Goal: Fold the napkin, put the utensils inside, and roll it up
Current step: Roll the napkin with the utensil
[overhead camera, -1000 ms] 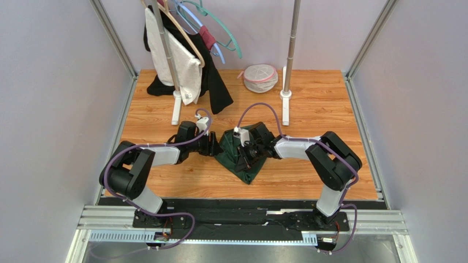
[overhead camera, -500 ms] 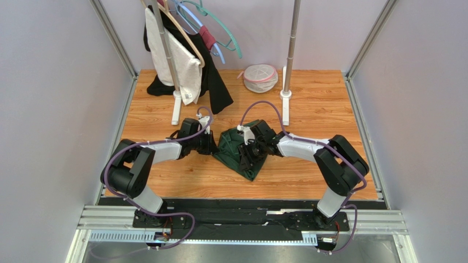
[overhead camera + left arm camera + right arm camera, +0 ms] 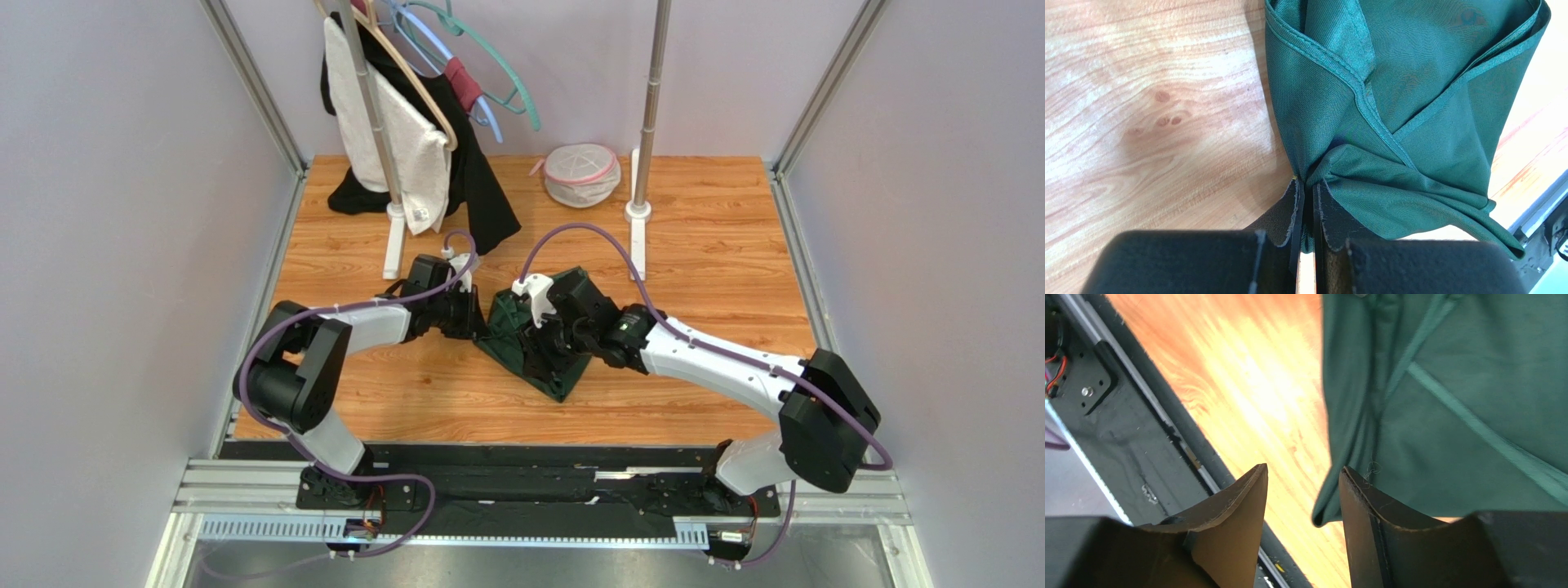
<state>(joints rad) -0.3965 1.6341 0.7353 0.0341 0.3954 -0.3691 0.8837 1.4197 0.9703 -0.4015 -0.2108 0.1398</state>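
Note:
The dark green napkin (image 3: pixel 555 368) lies bunched on the wooden table (image 3: pixel 724 245) between both arms. In the left wrist view its folds and hemmed edges (image 3: pixel 1389 92) spread away from my left gripper (image 3: pixel 1307 185), which is shut on a gathered bit of its left edge. My right gripper (image 3: pixel 1303 478) hovers over the napkin (image 3: pixel 1475 416) near its front corner. It is open, and only a cloth corner hangs beside one finger (image 3: pixel 1364 502). From above, the left gripper (image 3: pixel 478 321) and right gripper (image 3: pixel 541 347) sit close together. The utensils are out of view.
A clothes rack (image 3: pixel 405 135) with hanging garments and hangers stands at the back left, and a second pole base (image 3: pixel 637 208) at the back middle. A pink-and-white mesh bag (image 3: pixel 580 174) lies just left of it. A black rail (image 3: pixel 540 459) borders the near edge.
The left gripper has closed on the napkin's left edge. The right gripper has opened and let go of the cloth, and its arm has stretched out, elbow swinging right.

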